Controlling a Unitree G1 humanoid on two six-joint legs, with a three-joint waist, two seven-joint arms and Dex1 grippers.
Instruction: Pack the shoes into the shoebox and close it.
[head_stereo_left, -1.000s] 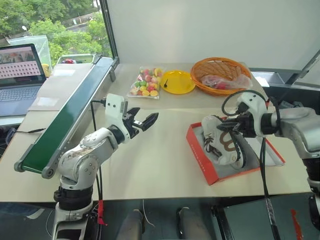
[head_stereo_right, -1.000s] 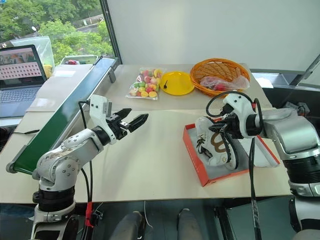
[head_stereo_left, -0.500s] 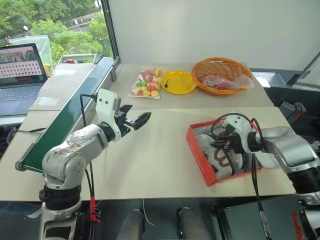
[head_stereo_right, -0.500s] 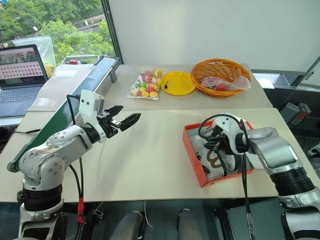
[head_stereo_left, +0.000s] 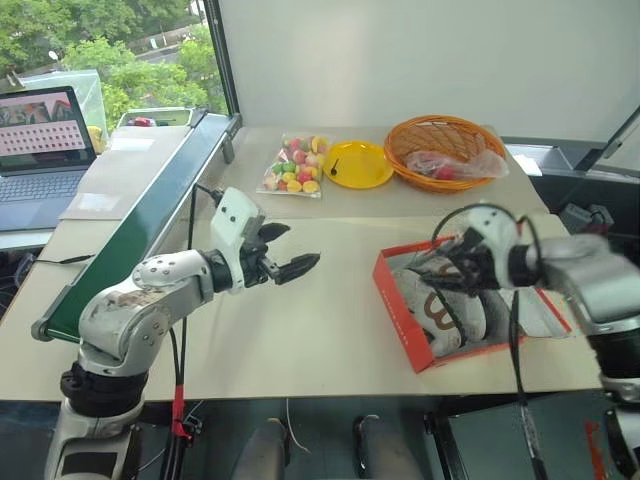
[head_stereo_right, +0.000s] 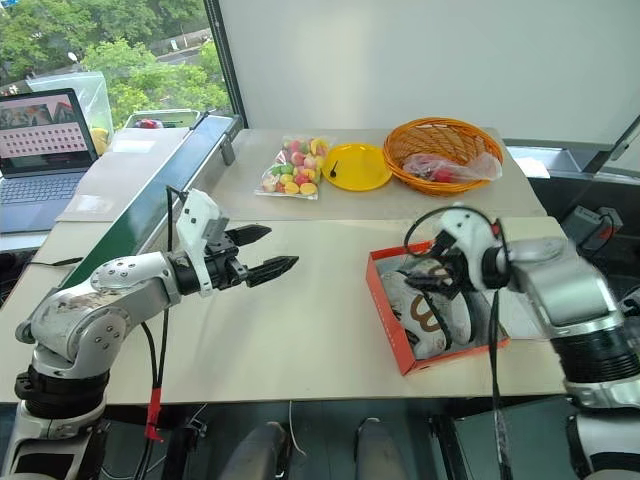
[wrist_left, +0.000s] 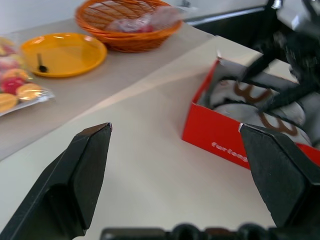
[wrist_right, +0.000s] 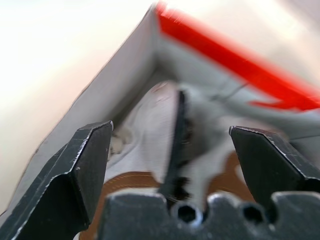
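While its black fingers are spread wide, the right gripper (head_stereo_right: 432, 280) is held just above the cream shoes (head_stereo_right: 432, 312) lying in the flat red cardboard shoebox (head_stereo_right: 385, 322). Well apart, the left gripper (head_stereo_right: 262, 252) is stretched out level, fingers apart, empty.

Head cams overlook table (head_stereo_left: 330, 330); wrist cams close-in.

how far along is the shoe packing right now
Done: both shoes lie inside the open shoebox. In hand: nothing; the right claw hangs open just over the shoes, and the left claw is open above bare table. Left: the lid is not yet closed over the box.
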